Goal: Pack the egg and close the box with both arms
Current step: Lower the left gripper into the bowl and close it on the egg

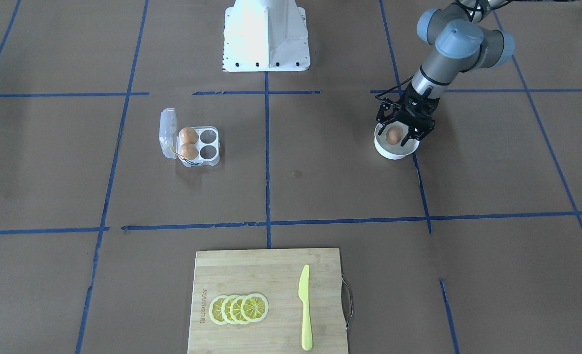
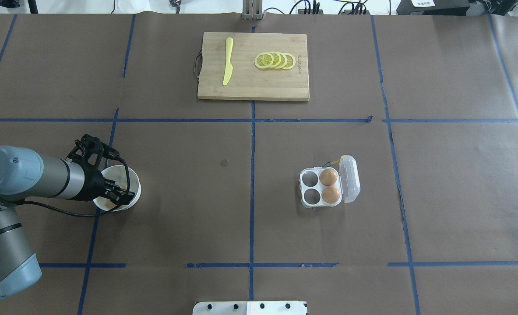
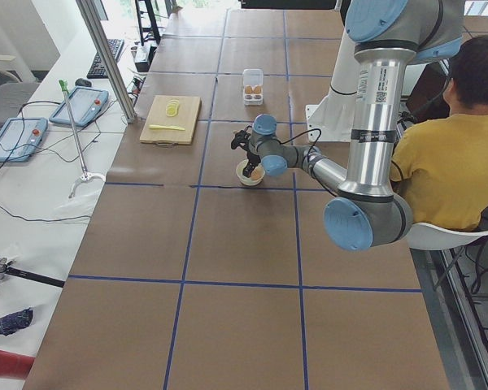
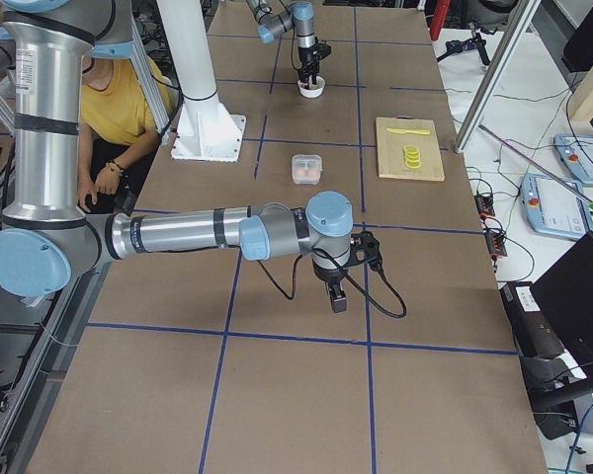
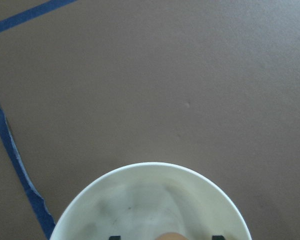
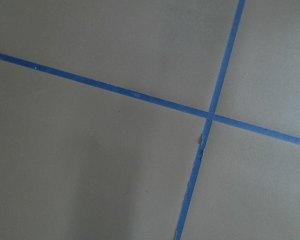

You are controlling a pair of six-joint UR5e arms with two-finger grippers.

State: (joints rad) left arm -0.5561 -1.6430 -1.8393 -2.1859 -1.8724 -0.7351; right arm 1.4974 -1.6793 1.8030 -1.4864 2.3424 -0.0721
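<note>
exterior front-facing view has the left fingers [image 1: 410, 133] lowered into a white bowl [image 1: 394, 153], spread apart on either side of the egg [image 1: 394, 135] that lies in it. the left wrist view shows a gap between each tip and the shell, so nothing is gripped. well apart from those fingers, across the tabletop [image 1: 320, 187], stands the box [image 1: 209, 147] with its lid [image 1: 167, 129] swung open. two more eggs [image 1: 188, 134] sit in the two cells beside the lid. the right fingers [image 4: 337, 299] hang high above the tabletop, far from box and bowl, seen only from the side, so i cannot tell whether they are spread or closed.
</note>
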